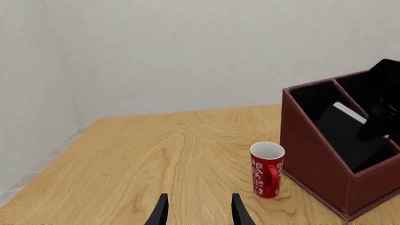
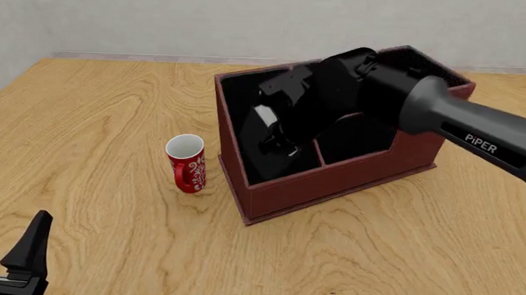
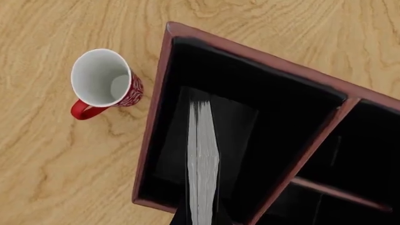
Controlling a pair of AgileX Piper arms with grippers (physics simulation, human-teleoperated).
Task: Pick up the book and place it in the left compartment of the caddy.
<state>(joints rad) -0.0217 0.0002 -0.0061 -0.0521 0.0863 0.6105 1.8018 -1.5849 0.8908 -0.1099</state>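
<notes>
The reddish-brown caddy (image 2: 332,183) (image 1: 312,159) (image 3: 150,140) stands mid-table. Inside its left compartment (image 2: 242,120) (image 3: 250,93) the black book (image 2: 264,116) (image 1: 344,129) (image 3: 203,154) leans tilted, white page edges facing up. My right gripper (image 2: 276,140) (image 1: 375,123) (image 3: 201,219) reaches down into that slot, and its fingers hug the book's covers on both sides, shut on it. My left gripper (image 2: 5,243) (image 1: 198,213) hovers low near the table's front left corner, open and holding nothing.
A red patterned mug (image 2: 186,163) (image 1: 267,171) (image 3: 103,82) stands upright just left of the caddy, close to its wall. The right arm (image 2: 439,114) crosses above the caddy's middle and tall sections. A grey wall lies behind the table's far edge.
</notes>
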